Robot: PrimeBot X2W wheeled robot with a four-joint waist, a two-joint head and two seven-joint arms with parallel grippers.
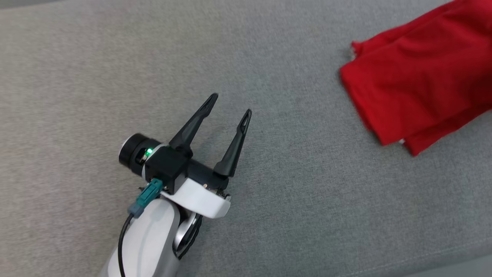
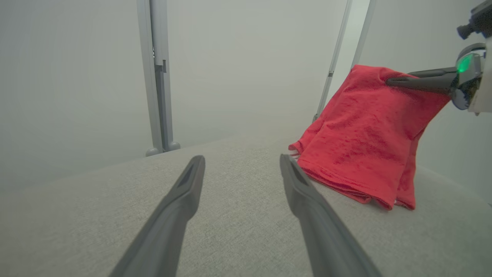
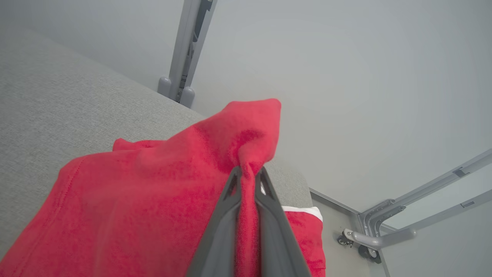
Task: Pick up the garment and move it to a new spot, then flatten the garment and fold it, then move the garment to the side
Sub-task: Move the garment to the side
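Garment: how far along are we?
Folding looks done: the red shirt lies in compact layers. In hand: the right jaws are shut on its raised edge, its lower edge on the grey fabric surface; the left jaws are open, apart. Left: set it aside, release.

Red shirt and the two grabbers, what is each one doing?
garment: layered, top corner held up, lower edge lying on the grey surface.
left gripper: open, empty.
right gripper: shut on the garment.
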